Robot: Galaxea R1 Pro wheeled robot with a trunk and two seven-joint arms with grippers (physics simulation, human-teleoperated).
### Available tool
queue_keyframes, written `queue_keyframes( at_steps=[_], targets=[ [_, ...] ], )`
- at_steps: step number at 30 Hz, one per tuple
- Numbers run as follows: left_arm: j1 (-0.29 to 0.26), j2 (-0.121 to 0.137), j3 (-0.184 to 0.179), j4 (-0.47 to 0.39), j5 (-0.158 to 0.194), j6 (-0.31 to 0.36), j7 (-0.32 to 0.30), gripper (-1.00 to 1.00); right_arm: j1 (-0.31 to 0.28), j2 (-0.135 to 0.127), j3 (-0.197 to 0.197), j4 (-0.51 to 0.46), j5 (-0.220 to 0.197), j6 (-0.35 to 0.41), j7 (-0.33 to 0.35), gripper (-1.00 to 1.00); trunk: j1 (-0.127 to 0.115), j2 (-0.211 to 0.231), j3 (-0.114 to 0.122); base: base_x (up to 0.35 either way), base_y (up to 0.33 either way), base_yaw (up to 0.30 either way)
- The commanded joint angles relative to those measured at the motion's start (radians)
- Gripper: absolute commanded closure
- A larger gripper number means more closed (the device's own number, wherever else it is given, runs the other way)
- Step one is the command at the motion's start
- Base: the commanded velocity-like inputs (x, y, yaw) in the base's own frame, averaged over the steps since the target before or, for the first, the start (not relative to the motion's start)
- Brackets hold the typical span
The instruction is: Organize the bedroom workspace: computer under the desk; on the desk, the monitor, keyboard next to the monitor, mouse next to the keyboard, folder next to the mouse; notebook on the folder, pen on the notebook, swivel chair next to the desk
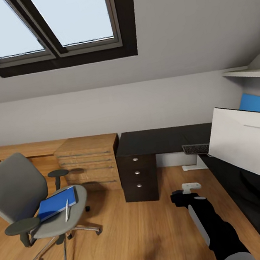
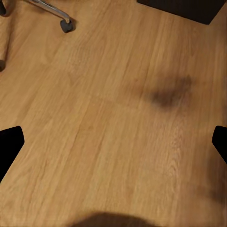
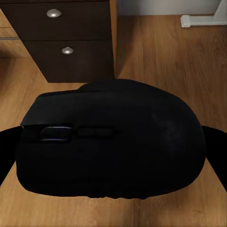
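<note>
**Mouse in right gripper, desk and keyboard ahead-right**

Right gripper (image 3: 111, 142): clamped on the black mouse (image 3: 111, 142), one dark finger visible at each side of its body in the right wrist view. Mouse long axis crosswise between the fingers, scroll wheel toward one finger. Held above the wood floor (image 1: 134, 238), not yet over any desk surface.

Right arm (image 1: 211, 222): extended forward and low in the head view, wrist pointing toward the dark drawer unit (image 1: 138, 172), forearm running along the near edge of the black desk (image 1: 165, 139).

Governing relation: target spot up and to the right of the gripper. Keyboard (image 1: 196, 148) on the desk top beside the white monitor (image 1: 250, 144), seen from behind. Mouse below desk height; judged next move a lift, then a reach right-forward to bare surface next to the keyboard. Right arm nearer the desk. Judged risk: clipping the desk edge or the monitor on the way up.

Left gripper (image 2: 113, 146): fingers apart, holding nothing, aimed down at bare floor near a chair caster (image 2: 66, 26).

Swivel chair (image 1: 32, 204): well apart to the left, carrying the blue folder (image 1: 57, 203) with the pen (image 1: 67, 210) lying across it. Notebook not distinguishable from the folder.
</note>
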State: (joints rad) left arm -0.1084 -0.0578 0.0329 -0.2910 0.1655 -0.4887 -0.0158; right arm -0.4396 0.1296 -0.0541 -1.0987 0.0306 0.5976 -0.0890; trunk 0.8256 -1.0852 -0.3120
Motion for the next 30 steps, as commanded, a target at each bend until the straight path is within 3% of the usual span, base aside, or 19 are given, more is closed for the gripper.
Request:
queue_keyframes(
  at_steps=[1, 9, 30],
  targets=[
    [-0.001, -0.001, 0.003, 0.001, 0.002, -0.004, -0.002, -1.00, -0.001, 0.001, -0.001, -0.001, 0.003, 0.005, 0.000, 1.00, 0.000, -0.001, -0.001, 0.000, 0.000, 0.000],
    [-0.001, -0.001, 0.002, 0.001, 0.000, -0.008, -0.002, -1.00, -0.001, 0.001, -0.002, -0.002, 0.003, 0.004, 0.000, 1.00, 0.000, -0.001, -0.001, 0.164, 0.000, 0.000],
    [-0.001, -0.001, 0.001, 0.001, -0.001, -0.007, -0.001, -1.00, -0.001, 0.010, 0.000, -0.040, 0.002, 0.011, -0.002, 1.00, 0.000, -0.001, -0.001, 0.330, 0.000, 0.000]
  ],
)
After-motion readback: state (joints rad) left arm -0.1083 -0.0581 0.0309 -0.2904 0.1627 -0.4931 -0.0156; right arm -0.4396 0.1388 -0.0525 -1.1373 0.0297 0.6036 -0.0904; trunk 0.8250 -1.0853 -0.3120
